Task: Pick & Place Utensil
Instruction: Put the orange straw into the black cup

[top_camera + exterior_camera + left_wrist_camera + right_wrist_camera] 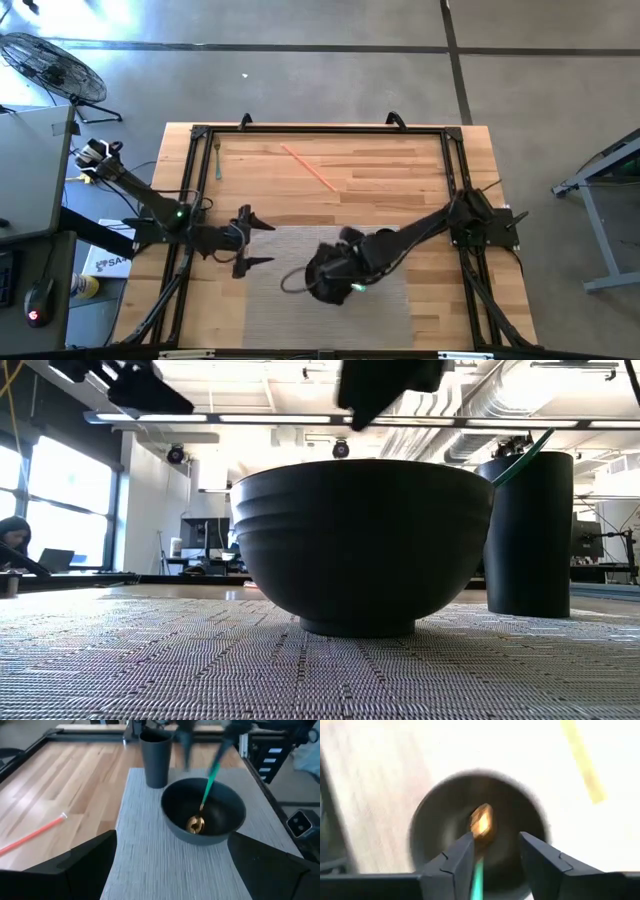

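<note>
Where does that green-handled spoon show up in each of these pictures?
High view: mostly hidden beneath the right arm, green handle end showing beside the gripper.
Low view: only the spoon handle's green tip, above the bowl's right rim.
Left wrist view: centre, leaning in the bowl.
Right wrist view: centre, golden head inside the bowl.
Shared landmark: the bowl.

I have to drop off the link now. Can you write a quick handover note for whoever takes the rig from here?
Right gripper: above the dark bowl, jaws parted, clear of the green handle of the spoon.
Left gripper: jaws wide open, empty, waiting over the left edge of the grey mat.
Things: the spoon's gold head sits in the bowl, handle leaning up at the rim. Dark cup stands on the mat beside the bowl. An orange straw and a fork lie on the wooden table.
Done: spoon is in the bowl.
Left: lift the right arm clear.
</note>
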